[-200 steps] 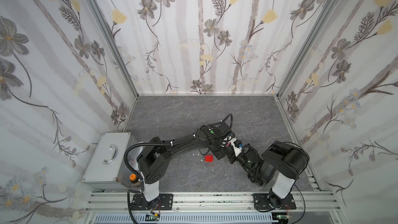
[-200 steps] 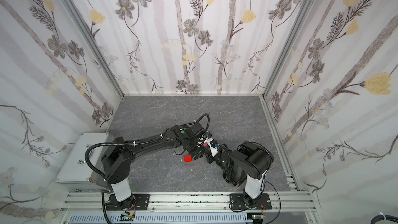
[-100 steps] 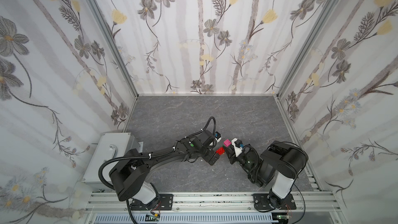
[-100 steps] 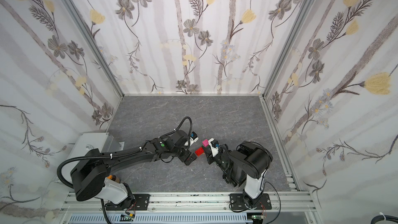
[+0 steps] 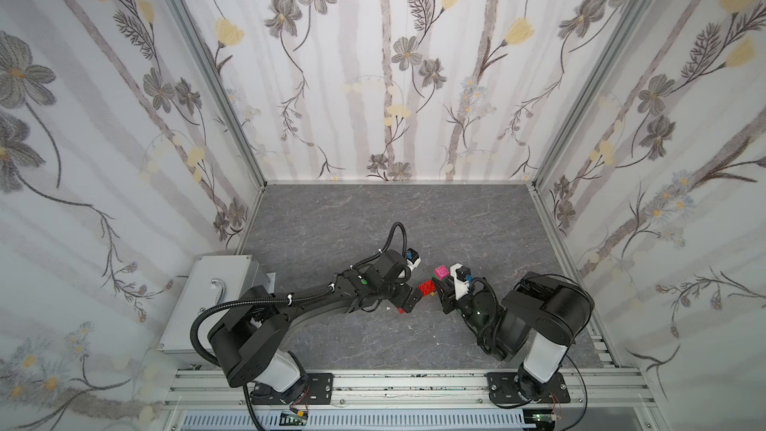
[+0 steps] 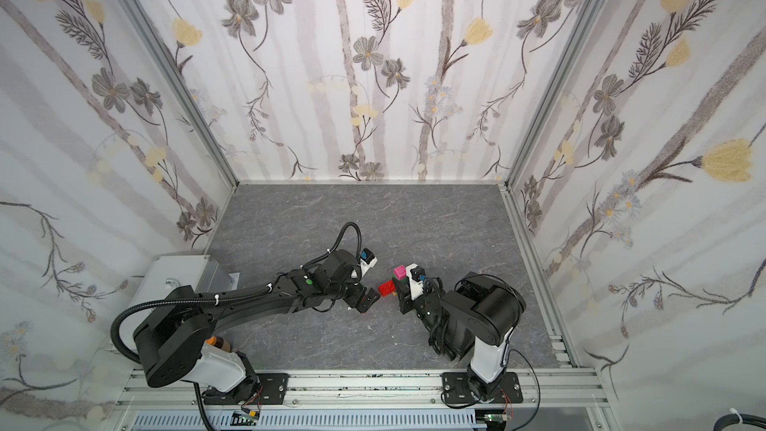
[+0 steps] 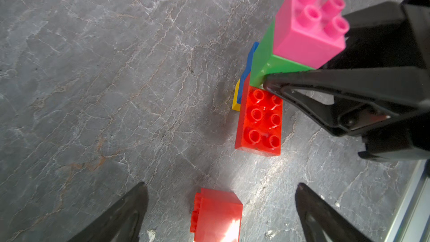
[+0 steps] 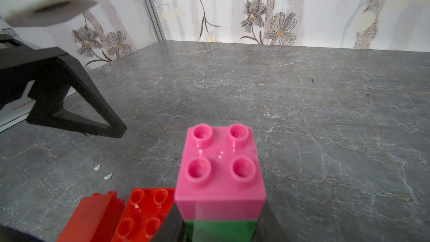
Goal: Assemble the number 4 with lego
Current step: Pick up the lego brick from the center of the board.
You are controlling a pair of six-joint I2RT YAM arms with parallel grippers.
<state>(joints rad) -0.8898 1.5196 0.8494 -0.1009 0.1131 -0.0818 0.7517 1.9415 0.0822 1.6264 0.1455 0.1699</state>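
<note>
The number 4 (image 5: 439,273) (image 6: 399,272) stands a bit right of the table's ctr, toward the near edge, btwn the two grippers. It's a column: pink brick (image 7: 309,26) on top, green brick (image 7: 265,66) under it, then blue brick (image 7: 248,64) & yellow brick (image 7: 236,98) lowest, only slivers of those two showing. The long red brick (image 7: 260,122) juts sideways from below the green one toward the left, six studs up. All glossy hard plastic w/ square edges & round hollow studs. Can't tell if the base sits on the table or hangs just above.

The right gripper (image 8: 220,231) is clamped on the green brick, a black finger on each side, w/ the pink brick clear above the fingertips. The right arm is folded tight over its base at near right, elbow high, wrist low, pointing left.

The small red brick (image 7: 216,215) lies loose on its side on the table, near the long red one's free end but apart from it. The left gripper (image 7: 220,186) hovers by it, jaws spread wide, gripping nothing; the brick lies btwn the tapered black fingers, touching neither. The left arm stretches long & low from near left, forearm approx level, cable looping over the wrist.

Table (image 5: 373,221): dark grey marbled slab w/ pale veins. Walls (image 5: 393,76): floral wallpaper. Grey metal box (image 5: 215,292) w/ handle at left; aluminium rail (image 5: 393,381) along the near edge.
</note>
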